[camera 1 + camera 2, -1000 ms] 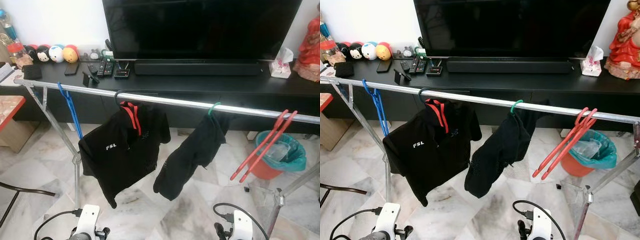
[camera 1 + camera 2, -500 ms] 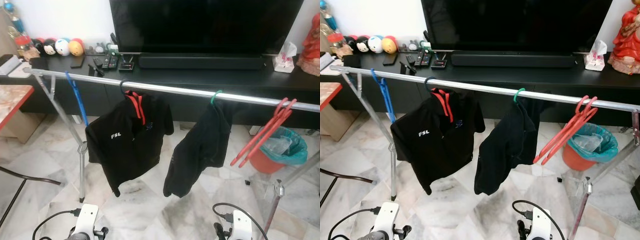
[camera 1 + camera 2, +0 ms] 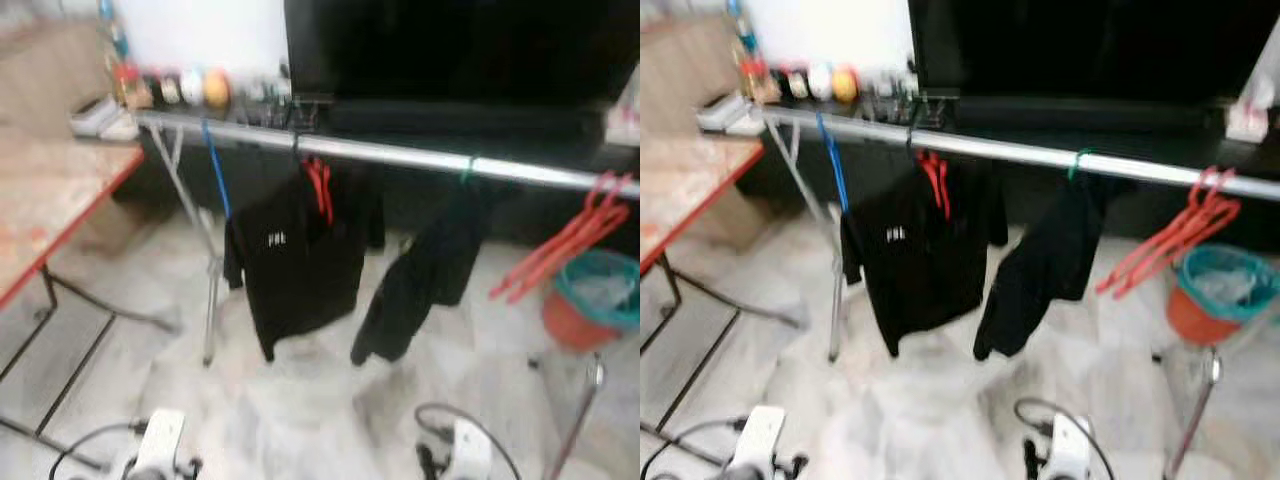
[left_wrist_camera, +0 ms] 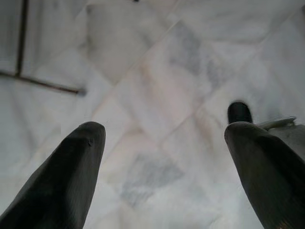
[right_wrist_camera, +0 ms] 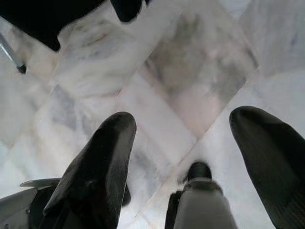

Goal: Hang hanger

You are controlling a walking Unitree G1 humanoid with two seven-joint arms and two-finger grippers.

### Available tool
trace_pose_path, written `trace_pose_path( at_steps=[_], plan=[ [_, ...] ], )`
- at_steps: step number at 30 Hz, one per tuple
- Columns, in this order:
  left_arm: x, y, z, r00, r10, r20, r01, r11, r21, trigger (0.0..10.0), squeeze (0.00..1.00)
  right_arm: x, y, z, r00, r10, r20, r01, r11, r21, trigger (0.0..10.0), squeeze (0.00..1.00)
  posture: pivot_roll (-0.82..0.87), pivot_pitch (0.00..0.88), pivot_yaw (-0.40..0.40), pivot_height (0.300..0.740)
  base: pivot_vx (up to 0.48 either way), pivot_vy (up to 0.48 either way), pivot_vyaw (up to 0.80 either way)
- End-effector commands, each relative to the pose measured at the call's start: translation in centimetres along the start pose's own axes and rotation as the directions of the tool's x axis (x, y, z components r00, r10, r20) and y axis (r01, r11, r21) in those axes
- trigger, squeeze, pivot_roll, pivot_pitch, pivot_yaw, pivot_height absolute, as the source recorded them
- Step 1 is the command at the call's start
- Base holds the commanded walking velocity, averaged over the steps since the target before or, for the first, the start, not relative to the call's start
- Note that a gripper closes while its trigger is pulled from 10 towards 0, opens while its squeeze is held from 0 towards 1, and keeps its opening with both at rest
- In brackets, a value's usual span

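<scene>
Head views are blurred, w/ a silver rail (image 3: 400, 155) running across in front of a black TV bench (image 3: 1120, 135). On the rail, from robot's left: a blue hanger (image 3: 213, 170), a black polo (image 3: 300, 255) on a hanger w/ a red collar strip, a second black garment (image 3: 420, 275) on a green-hooked hanger (image 3: 467, 168), and a bunch of red hangers (image 3: 565, 240) near the right end, above a teal-lined bin (image 3: 595, 305). A red-edged table (image 3: 50, 200) sits at the left.

Both arms hang low & are moving. Left gripper (image 4: 164, 157) points at the marble floor (image 4: 157, 86), fingers spread wide, nothing between them. Right gripper (image 5: 183, 157) likewise: fingers spread apart, empty, w/ the hem of a black garment at the edge of its wrist view.

Progress, as a judgement: hangers already sit on the rail and neither gripper carries one, so either this hanger is hung or the next isn't picked up yet; can't tell which. If more remains, it means fetching a hanger and hooking it into a free gap on the rail, e.g. between the green-hooked hanger and the red ones.

Writing: small white chest mark on the polo, too blurred to read. No other legible labels.
</scene>
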State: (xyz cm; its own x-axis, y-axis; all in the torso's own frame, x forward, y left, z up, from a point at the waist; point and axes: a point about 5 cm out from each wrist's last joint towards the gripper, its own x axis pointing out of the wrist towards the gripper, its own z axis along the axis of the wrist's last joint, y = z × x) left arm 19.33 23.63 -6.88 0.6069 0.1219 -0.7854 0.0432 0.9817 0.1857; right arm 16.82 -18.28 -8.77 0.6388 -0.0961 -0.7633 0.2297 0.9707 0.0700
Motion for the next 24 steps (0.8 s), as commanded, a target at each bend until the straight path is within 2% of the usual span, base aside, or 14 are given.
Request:
trace_pose_path(
  at_steps=[1, 6, 12, 16, 24],
  plan=[
    [-0.3, 0.6, -1.4, 0.999, 0.024, -0.04, -0.024, 1.0, -0.003, 10.0, 0.0, -0.4, -0.1, -1.3, 0.999, -0.026, -0.029, 0.027, 0.999, 0.033, 10.0, 0.0, -0.02, 0.0, 0.118, 0.74, -0.255, 0.0, 0.0],
    [-0.7, 1.1, -2.6, 0.997, 0.043, -0.066, -0.043, 0.999, -0.004, 10.0, 0.0, -0.9, 0.5, -2.7, 0.998, -0.038, -0.053, 0.041, 0.997, 0.067, 10.0, 0.0, -0.06, 0.0, 0.144, 0.74, -0.252, 0.0, 0.0],
    [-0.8, 0.9, -3.3, 0.995, 0.045, -0.085, -0.046, 0.999, -0.008, 10.0, 0.0, -1.1, 0.3, -3.2, 0.997, -0.042, -0.065, 0.045, 0.998, 0.042, 10.0, 0.0, -0.1, 0.0, 0.135, 0.74, -0.252, 0.0, 0.0],
    [-0.8, -0.1, -3.6, 0.995, 0.031, -0.093, -0.035, 0.999, -0.042, 10.0, 0.0, -1.2, -0.8, -3.3, 0.996, -0.062, -0.066, 0.064, 0.998, 0.025, 10.0, 0.0, -0.07, 0.0, 0.119, 0.74, -0.259, 0.0, 0.0],
    [-0.7, -2.0, -3.5, 0.997, 0.018, -0.079, -0.027, 0.992, -0.123, 10.0, 0.0, -1.1, -2.8, -2.8, 0.991, -0.095, -0.094, 0.091, 0.995, -0.046, 10.0, 0.0, -0.03, 0.0, 0.003, 0.74, -0.262, 0.0, 0.0]
  ],
)
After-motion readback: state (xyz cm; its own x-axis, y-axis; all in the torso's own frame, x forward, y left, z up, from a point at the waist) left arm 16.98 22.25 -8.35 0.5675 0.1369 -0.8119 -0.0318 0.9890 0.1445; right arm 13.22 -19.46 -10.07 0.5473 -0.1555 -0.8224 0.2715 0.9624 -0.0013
